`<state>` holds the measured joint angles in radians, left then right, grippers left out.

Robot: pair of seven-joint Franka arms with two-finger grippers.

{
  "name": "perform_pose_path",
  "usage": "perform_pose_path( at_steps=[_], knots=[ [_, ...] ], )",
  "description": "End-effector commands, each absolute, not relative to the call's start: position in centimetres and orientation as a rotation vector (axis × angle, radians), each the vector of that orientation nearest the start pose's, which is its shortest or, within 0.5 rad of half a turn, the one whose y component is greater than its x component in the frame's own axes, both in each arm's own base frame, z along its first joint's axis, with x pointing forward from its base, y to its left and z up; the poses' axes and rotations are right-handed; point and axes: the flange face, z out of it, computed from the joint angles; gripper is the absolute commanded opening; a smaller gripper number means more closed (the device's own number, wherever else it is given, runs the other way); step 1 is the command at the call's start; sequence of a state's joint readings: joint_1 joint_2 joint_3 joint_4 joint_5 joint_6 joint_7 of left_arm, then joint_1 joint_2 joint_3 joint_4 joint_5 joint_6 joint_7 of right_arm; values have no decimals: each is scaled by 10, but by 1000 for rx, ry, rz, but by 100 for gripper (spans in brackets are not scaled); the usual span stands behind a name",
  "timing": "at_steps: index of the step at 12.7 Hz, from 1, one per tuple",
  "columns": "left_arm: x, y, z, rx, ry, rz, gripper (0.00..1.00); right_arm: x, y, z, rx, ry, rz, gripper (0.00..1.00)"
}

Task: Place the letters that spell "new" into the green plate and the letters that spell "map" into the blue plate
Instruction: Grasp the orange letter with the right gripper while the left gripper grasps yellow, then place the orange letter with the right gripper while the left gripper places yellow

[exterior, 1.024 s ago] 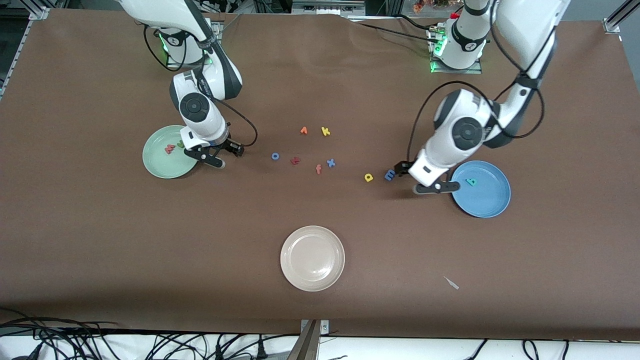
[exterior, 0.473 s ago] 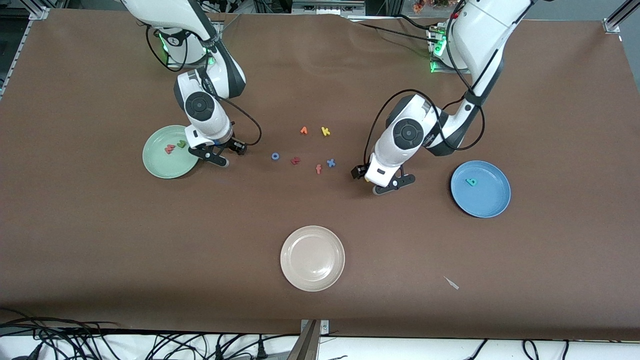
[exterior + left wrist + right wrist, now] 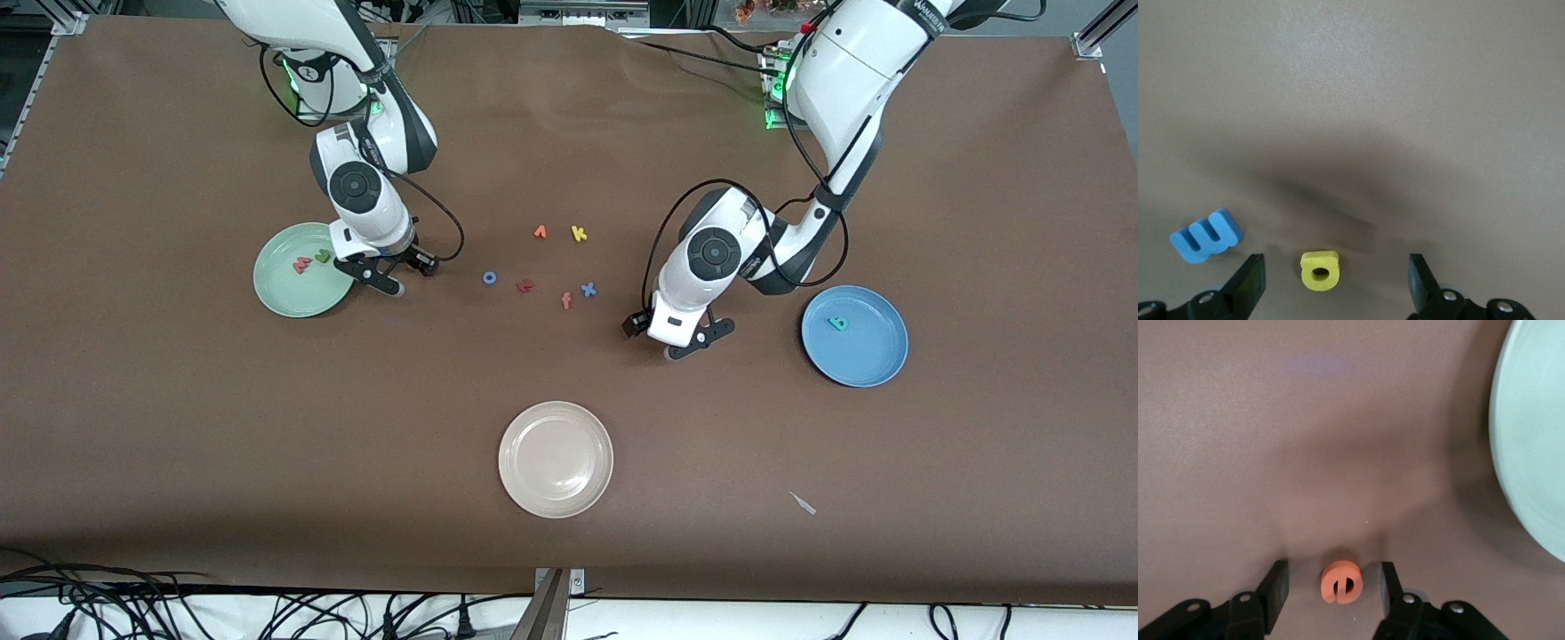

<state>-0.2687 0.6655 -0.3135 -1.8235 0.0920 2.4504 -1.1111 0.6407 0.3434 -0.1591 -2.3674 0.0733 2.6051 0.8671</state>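
Orange "e" (image 3: 1342,581) beside green plate (image 3: 1531,453) rim.

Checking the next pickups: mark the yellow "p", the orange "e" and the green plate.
yellow "p" (image 3: 1319,271), left wrist view, on its flat top face.
orange "e" (image 3: 1343,582), right wrist view, on its face.
green plate (image 3: 293,298), front view, on its bare floor.

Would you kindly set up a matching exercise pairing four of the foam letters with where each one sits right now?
Things:
1. yellow "p"
2. orange "e"
3. teal "a"
4. green "n"

Places:
A. in the green plate
B. on the table between the left gripper fingers
C. in the blue plate
D. on the table between the right gripper fingers

Pairs: 1-B, 2-D, 3-C, 4-A
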Motion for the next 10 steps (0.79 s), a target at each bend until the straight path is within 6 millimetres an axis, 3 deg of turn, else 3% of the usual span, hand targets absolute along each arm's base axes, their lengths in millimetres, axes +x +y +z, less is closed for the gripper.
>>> perform_pose_path(
  at_steps=[1, 2, 5, 7, 10],
  knots=[
    [548, -354, 179, -3083, -836, 124, 82, 437, 220, 178, -3102, 749, 80, 59],
    [548, -354, 179, -3078, -837, 119, 76, 437, 221, 181, -3095, 756, 80, 56],
    [547, -353, 178, -3074, -830, 116, 65, 435, 219, 179, -3093, 767, 91, 26],
    [546, -352, 173, -3065, -791, 95, 58, 433, 218, 177, -3099, 767, 103, 15],
    [545, -351, 171, -3047, -808, 99, 53, 440, 217, 200, -3109, 701, 124, 13]
  ],
)
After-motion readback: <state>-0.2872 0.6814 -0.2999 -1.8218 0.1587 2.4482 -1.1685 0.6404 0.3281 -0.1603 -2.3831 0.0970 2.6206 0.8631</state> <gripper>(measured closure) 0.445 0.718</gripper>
